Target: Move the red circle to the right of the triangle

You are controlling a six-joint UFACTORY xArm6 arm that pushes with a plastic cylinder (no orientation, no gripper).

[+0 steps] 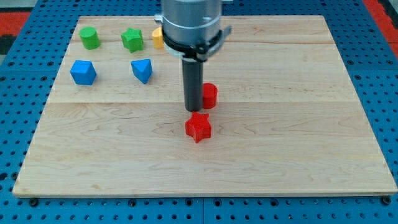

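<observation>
Item: red circle (pixel 210 95); lies a little towards the far edge from the worktop (pixel 298 155) centre, partly hidden behind the rod. Item: blue triangle (pixel 142 70); far-left quarter, well apart from the red circle, which already lies to its right but at some distance. Item: red star (pixel 198 127); just nearer the near edge than the circle, close to my tip.

Hazards, as judged: my tip (pixel 194 110) sits at the circle's left flank, so a push from here would likely drive it towards the right edge, further from the triangle; the tip would need to go round to the circle's right side; the red star stands close by and could be knocked on that detour; a round block may also roll off a push that is not centred.

Arm pose: rod upright, grey housing above it near the far edge; tip on the worktop between circle and star, touching or just beside the circle. Jaws: none fitted; nothing grasped.

Other stock, far-left corner: green cylinder (pixel 89 38); green star (pixel 132 39); yellow block (pixel 157 38), shape unclear; blue cube (pixel 83 72).
</observation>
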